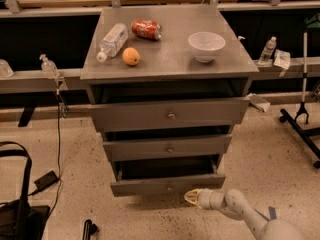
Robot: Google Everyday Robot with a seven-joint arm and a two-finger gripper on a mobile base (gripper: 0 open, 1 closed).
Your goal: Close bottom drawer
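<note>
Bottom drawer [145,185] stands pulled out, lowest of three. The gripper [192,197], its state impossible to tell, sits just near-right of the drawer front. Approach step; next, push that front straight in.

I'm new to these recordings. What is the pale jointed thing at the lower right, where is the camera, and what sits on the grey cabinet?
The pale jointed thing is the robot's one arm. Its yellowish tip is the gripper, low near the floor and just in front of the bottom drawer, toward its right side. Nothing shows in it, and I cannot tell whether it touches the drawer front.

The single camera looks down on the cabinet's front; where it is mounted is not on record.

The bottom drawer stands open, its dark inside showing. The top drawer and middle drawer are pulled out too.

On the cabinet top are a water bottle and a red can, both lying down, an orange and a white bowl.
</note>
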